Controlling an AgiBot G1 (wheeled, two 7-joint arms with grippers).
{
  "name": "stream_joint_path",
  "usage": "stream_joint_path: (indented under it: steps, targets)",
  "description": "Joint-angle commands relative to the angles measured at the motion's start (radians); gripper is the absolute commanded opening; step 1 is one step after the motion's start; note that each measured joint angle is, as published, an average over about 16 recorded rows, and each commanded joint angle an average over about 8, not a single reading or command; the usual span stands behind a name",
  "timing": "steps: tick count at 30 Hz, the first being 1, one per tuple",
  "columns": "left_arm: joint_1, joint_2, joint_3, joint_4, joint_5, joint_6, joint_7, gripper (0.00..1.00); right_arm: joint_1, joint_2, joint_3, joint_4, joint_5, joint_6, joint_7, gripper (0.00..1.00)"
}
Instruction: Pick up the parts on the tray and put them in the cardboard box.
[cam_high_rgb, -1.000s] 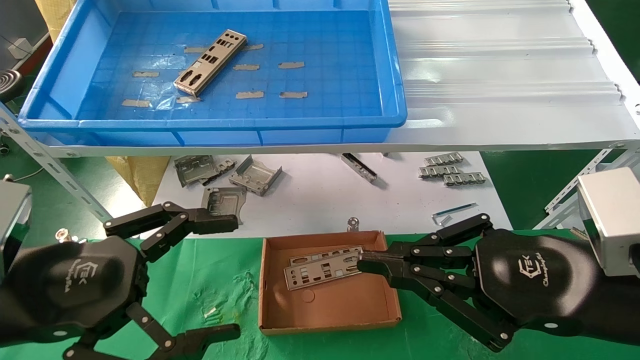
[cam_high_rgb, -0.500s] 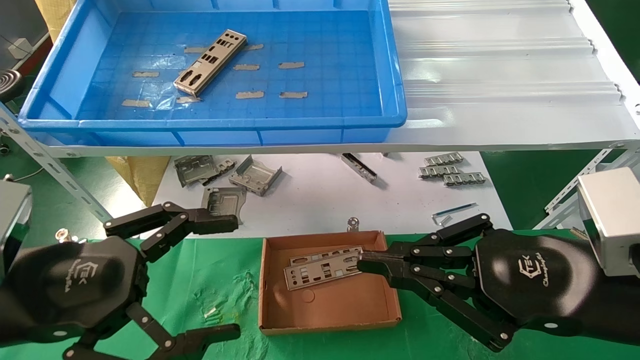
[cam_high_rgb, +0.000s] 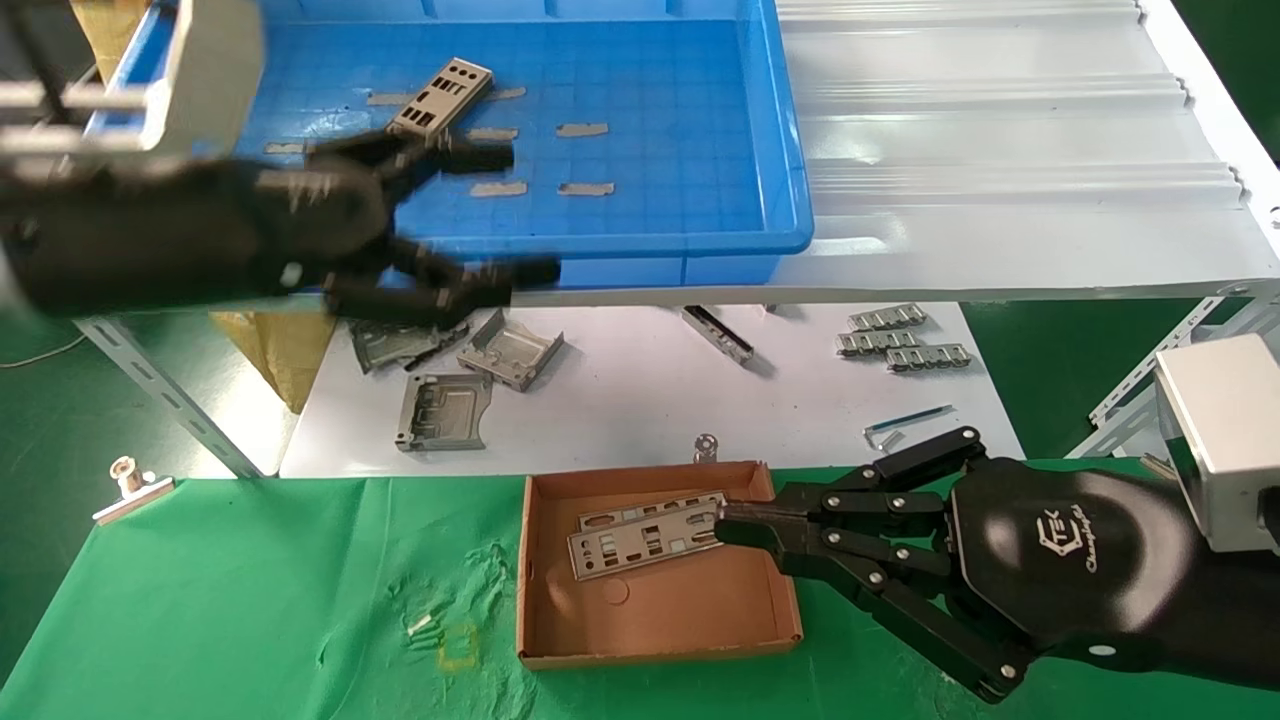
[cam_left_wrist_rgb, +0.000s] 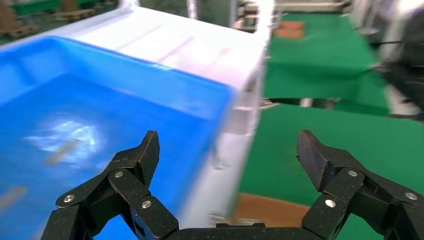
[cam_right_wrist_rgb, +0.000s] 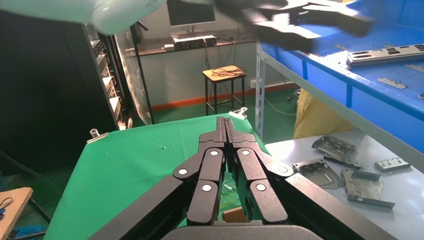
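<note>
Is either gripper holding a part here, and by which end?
Left gripper is open above the tray, holding nothing. Right gripper is shut at the box-side plate's right end; an actual grip cannot be told.

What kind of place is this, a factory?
Probably a factory workshop or robot test bench. Punched metal plates lie in a cardboard box, another plate in a blue plastic tray, folded metal brackets below, and server racks behind.

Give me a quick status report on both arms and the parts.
Left gripper open over the tray front, beside last part. Right gripper shut at cardboard box, against two plates. Nothing blocking.
</note>
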Motion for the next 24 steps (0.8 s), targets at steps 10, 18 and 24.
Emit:
stream_joint_path:
  steps: [10, 18, 24]
  targets:
    - [-0.28, 0.207, 0.078, 0.477, 0.218, -0.263, 0.141, 1.0, 0.0, 0.0, 0.0, 0.0, 0.0, 0.0, 0.0, 0.7]
    - [-0.334, 0.273, 0.084, 0.651, 0.244, -0.388, 0.189, 1.0, 0.0, 0.0, 0.0, 0.0, 0.0, 0.0, 0.0, 1.0]
    - [-0.344, 0.296, 0.08, 0.722, 0.24, -0.431, 0.197, 1.0, 0.0, 0.0, 0.0, 0.0, 0.0, 0.0, 0.0, 1.0]
